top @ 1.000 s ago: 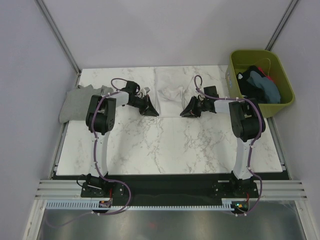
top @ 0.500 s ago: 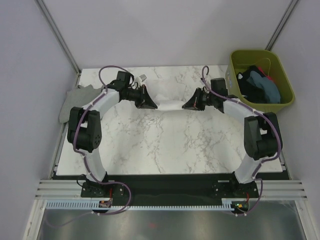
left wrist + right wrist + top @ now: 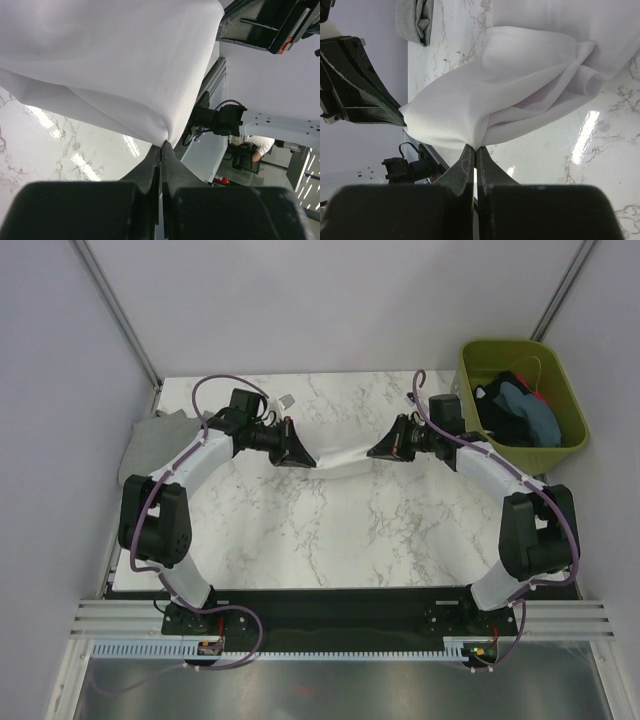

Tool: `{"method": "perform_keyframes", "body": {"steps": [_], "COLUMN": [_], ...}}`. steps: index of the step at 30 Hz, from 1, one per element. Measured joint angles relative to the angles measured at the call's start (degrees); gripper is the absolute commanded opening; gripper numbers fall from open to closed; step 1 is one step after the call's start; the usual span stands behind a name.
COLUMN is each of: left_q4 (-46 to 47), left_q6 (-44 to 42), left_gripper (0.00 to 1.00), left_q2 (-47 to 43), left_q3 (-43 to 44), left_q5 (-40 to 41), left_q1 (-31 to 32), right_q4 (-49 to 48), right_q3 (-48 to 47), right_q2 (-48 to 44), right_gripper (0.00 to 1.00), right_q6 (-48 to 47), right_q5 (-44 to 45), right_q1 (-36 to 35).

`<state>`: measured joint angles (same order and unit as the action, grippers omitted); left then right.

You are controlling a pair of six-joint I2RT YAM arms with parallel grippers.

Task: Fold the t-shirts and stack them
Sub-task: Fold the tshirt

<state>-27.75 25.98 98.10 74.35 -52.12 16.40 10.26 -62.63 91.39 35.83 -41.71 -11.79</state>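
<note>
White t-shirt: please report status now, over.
Left gripper shut on white t-shirt. Right gripper shut on it too. Shirt stretched between them. Nothing in the way.

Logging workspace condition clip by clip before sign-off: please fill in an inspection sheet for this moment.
Surface: marble table, mostly bare, with glare patches.
Job's things: white t-shirt stretched between both grippers; grey t-shirt at the table's left edge; blue and dark t-shirts lying in the bin.
Clutter: olive-green bin beside the table's far right corner.
Grippers: left gripper and right gripper both shut on the white t-shirt.
Cables: purple cables loop along both arms, apart from the cloth.
Surroundings: grey walls; a person in a white top partly seen beyond the cell.
</note>
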Motion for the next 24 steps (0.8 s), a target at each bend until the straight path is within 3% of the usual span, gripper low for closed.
{"method": "perform_keyframes", "body": {"steps": [8,17,18,19,20,21,22,24], "left_q4": [-2.75,-2.4,-1.9,-1.7,-1.46,-1.25,-1.18,-1.33], "left_q6": [-0.22,-3.45,-3.98,-4.63,-5.09,-6.36,-6.54,-7.26], "left_gripper": [0.02,0.04,0.16,0.29,0.62,0.75,0.83,0.85], "left_q2": [8.15,31.15,33.79,35.95,37.35,38.64,39.19,39.21], "left_q3": [9.29,34.14,37.11,39.69,41.48,43.41,44.65,46.14], "left_q5": [0.39,5.25,7.17,9.14,10.69,13.14,14.93,17.53], "left_q1": [-2.86,-6.38,-6.45,-6.45,-6.43,-6.32,-6.25,-6.03], "right_q4": [-1.27,-8.87,-9.92,-10.6,-10.54,-10.73,-10.73,-10.51], "right_q3": [-11.45,-32.22,-34.21,-36.04,-37.75,-39.85,-41.4,-42.69], "right_q2": [12.5,35.5,38.03,40.3,42.01,43.82,44.96,45.27], "right_gripper": [0.0,0.03,0.11,0.4,0.53,0.62,0.78,0.81], "right_q6": [0.94,2.12,2.12,2.05,2.03,1.42,0.79,-0.57], "right_q5": [0.0,0.83,1.22,1.53,1.68,1.99,2.45,2.97], "right_q1": [0.0,0.0,-0.09,-0.2,-0.24,-0.31,-0.39,-0.63]}}
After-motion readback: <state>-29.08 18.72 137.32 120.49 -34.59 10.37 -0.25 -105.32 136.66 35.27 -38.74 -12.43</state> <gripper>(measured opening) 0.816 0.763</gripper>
